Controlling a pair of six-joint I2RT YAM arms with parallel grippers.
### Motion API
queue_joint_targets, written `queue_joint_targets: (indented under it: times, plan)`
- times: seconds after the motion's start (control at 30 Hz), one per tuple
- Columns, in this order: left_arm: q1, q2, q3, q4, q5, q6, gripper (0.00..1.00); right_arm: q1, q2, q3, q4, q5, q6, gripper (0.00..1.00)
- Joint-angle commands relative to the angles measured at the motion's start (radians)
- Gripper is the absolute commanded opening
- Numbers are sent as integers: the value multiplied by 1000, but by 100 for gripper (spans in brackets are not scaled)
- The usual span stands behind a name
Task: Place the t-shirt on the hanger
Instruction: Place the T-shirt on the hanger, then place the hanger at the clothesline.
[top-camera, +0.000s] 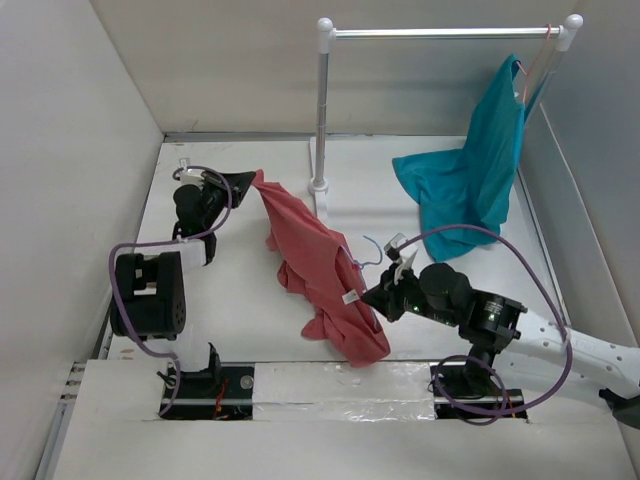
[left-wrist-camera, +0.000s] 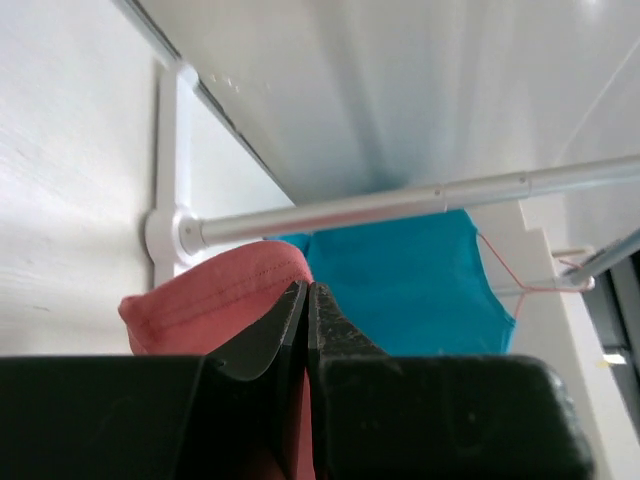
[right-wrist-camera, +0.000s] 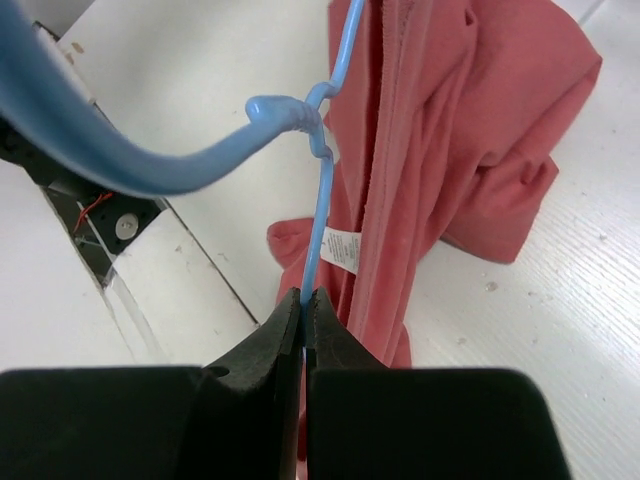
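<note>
A salmon-red t-shirt (top-camera: 318, 262) stretches from the back left of the table down to the middle front. My left gripper (top-camera: 248, 181) is shut on its upper edge and holds that end raised; the left wrist view shows the cloth (left-wrist-camera: 215, 298) pinched between the jaws. The light-blue wire hanger (right-wrist-camera: 318, 170) lies partly inside the shirt, its hook (top-camera: 372, 250) sticking out. My right gripper (top-camera: 378, 294) is shut on the hanger's wire just below the twisted neck. A white label (right-wrist-camera: 341, 248) shows on the shirt.
A white garment rack (top-camera: 325, 110) stands at the back with a bar across (top-camera: 445, 33). A teal shirt (top-camera: 470, 170) hangs from its right end on an orange-red hanger (top-camera: 545, 50). White walls close the left, back and right sides.
</note>
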Motion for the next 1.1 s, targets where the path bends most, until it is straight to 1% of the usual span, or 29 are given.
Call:
queue_joint_targets:
  times: [0.0,0.17,0.27,0.3,0.37,0.4,0.43,0.47,0.53,0.57,0.67,0.73,0.8,0.9,0.97,1.0,1.03,1.07]
  plan:
    - [40,-103,42,-106,-112,121,0,-4,-34,95,-86,29,15,0]
    - [54,-168,92,-180,-138,142,0,-4,-93,184,-176,38,37,0]
    - [54,-196,112,-189,-132,126,0,-4,-93,310,-249,58,23,0]
    - [54,-203,120,-195,-126,123,0,-4,-82,397,-266,61,14,0]
    - [54,-242,138,-206,-121,113,0,-4,-58,494,-306,83,-20,0]
    - [28,-275,161,-221,-130,121,0,-4,-33,590,-323,111,-43,0]
    - [14,-295,180,-247,-139,133,0,-4,-18,638,-328,128,-52,0]
    - [0,-312,198,-306,-151,154,0,-4,-5,688,-332,148,-63,0]
    - [-31,-369,232,-356,-176,211,0,-4,48,787,-361,179,-87,0]
    - [-57,-389,229,-379,-213,227,0,-4,65,872,-369,196,-97,0]
    - [-77,-467,191,-400,-237,262,0,-4,105,933,-361,254,-108,0]
    - [-77,-502,151,-413,-228,277,0,-4,110,930,-354,286,-109,0]
    - [-77,-519,105,-419,-199,311,0,-14,104,918,-335,396,-109,0]
    - [-77,-545,59,-440,-205,333,0,-43,119,939,-340,443,-118,0]
    - [-77,-590,7,-434,-213,340,6,-102,137,953,-348,440,-128,0]
    - [-77,-604,7,-448,-208,351,13,-130,162,960,-349,440,-132,0]
    - [-77,-625,23,-466,-198,366,26,-192,179,979,-361,438,-138,0]
    - [-77,-639,33,-497,-169,386,31,-230,197,986,-366,422,-143,0]
